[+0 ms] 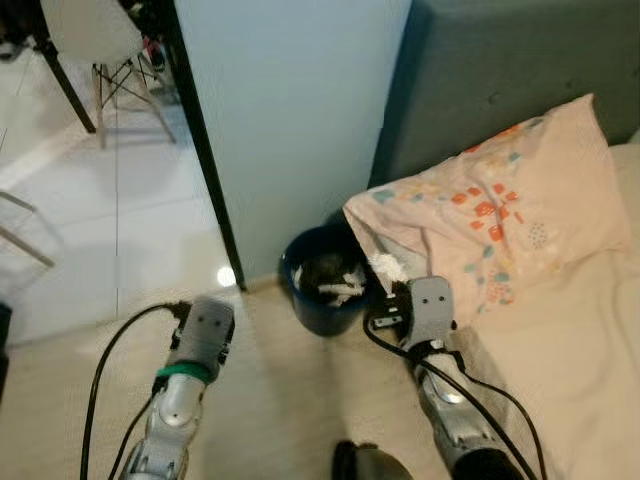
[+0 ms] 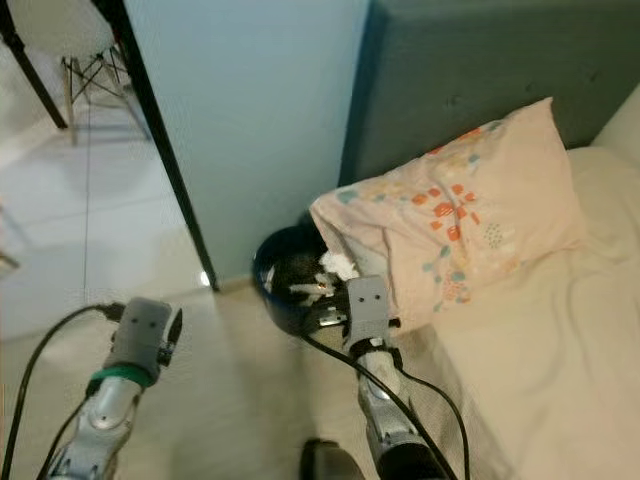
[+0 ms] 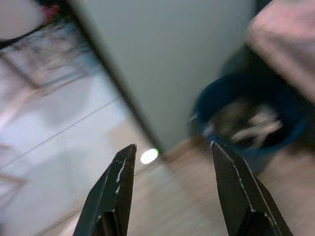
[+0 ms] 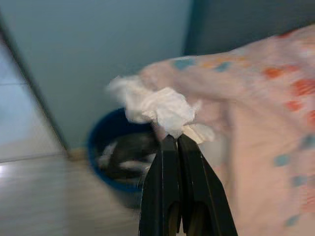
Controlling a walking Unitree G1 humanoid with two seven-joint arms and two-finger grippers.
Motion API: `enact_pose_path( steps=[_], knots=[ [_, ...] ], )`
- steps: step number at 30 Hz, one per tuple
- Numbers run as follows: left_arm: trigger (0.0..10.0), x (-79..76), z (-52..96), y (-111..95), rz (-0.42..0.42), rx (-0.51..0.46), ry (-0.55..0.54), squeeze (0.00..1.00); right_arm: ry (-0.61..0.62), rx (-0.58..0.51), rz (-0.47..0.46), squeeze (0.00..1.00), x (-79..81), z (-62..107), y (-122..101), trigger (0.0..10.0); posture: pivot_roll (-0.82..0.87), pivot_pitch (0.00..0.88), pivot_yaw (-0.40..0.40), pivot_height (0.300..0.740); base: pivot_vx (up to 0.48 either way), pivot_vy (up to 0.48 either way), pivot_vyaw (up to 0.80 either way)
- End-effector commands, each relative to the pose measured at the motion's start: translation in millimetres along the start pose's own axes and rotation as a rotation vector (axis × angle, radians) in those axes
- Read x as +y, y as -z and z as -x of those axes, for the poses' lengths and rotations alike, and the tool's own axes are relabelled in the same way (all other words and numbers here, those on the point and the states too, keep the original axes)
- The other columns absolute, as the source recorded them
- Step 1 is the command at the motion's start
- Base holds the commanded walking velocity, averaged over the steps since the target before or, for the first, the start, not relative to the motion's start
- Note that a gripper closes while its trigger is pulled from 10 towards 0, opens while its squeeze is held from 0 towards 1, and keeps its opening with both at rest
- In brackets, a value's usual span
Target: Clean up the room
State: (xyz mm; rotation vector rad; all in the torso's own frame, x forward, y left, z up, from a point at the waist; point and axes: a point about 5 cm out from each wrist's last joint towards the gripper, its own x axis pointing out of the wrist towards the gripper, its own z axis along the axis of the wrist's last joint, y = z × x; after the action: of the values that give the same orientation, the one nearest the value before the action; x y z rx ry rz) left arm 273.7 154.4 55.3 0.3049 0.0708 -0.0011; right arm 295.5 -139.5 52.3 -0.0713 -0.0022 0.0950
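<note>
Because the crumpled white tissue (image 4: 160,107) is bound for the dark blue bin (image 1: 322,290) wedged between the wall and the bed's pillow (image 1: 495,215), the right tool (image 4: 177,140) is pinching it with fingers pressed together near the rim — the left tool (image 3: 172,160) is hanging spread and empty over the floor.

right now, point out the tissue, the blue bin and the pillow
tissue (image 4: 160,107), right wrist view, middle of the wad
blue bin (image 1: 318,310), left eye view, front wall
pillow (image 1: 500,200), left eye view, patterned middle
</note>
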Motion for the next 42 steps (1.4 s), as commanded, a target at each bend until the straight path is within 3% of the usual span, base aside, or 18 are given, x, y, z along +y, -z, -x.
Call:
enact_pose_path(
  steps=[1, 8, 15, 18, 33, 42],
  knots=[
    [10.0, 2.2, 5.2, 9, -0.019, 0.033, 0.003, 0.0, 0.001, 0.015, -0.008, 0.0, 2.0, 1.2, 3, 10.0, -0.04, 0.083, 0.021, 0.74, 0.48, 0.0, 0.0],
    [10.0, -2.3, 5.8, 9, -0.013, 0.029, 0.015, 0.0, -0.112, 0.024, -0.02, 0.0, 16.1, 1.5, 3, 10.0, -0.04, 0.066, 0.014, 0.74, 0.48, 0.0, 0.0],
    [10.0, -0.5, 7.6, 12, -0.012, 0.038, 0.009, 0.0, -0.147, 0.032, -0.014, 0.0, 19.8, 6.4, 7, 10.0, -0.04, 0.064, 0.011, 0.74, 0.419, 0.0, 0.0],
    [10.0, -3.0, 14.5, 18, -0.03, 0.055, 0.042, 0.0, -0.221, 0.059, -0.007, 0.0, 27.2, 13.0, 13, 10.0, -0.05, 0.063, 0.01, 0.74, 0.0, 0.0, 0.0],
    [10.0, 5.5, 27.5, 38, -0.067, 0.114, 0.064, 0.0, -0.258, 0.151, 0.019, 0.0, 27.5, 28.7, 35, 10.0, -0.04, 0.075, 0.017, 0.74, 0.0, 0.0, 0.0],
    [10.0, 8.5, 28.3, 39, -0.072, 0.116, 0.067, 0.0, -0.233, 0.128, -0.002, 0.0, 29.5, 23.4, 30, 10.0, -0.02, 0.066, 0.033, 0.74, 0.0, 0.0, 0.0]
  ],
)
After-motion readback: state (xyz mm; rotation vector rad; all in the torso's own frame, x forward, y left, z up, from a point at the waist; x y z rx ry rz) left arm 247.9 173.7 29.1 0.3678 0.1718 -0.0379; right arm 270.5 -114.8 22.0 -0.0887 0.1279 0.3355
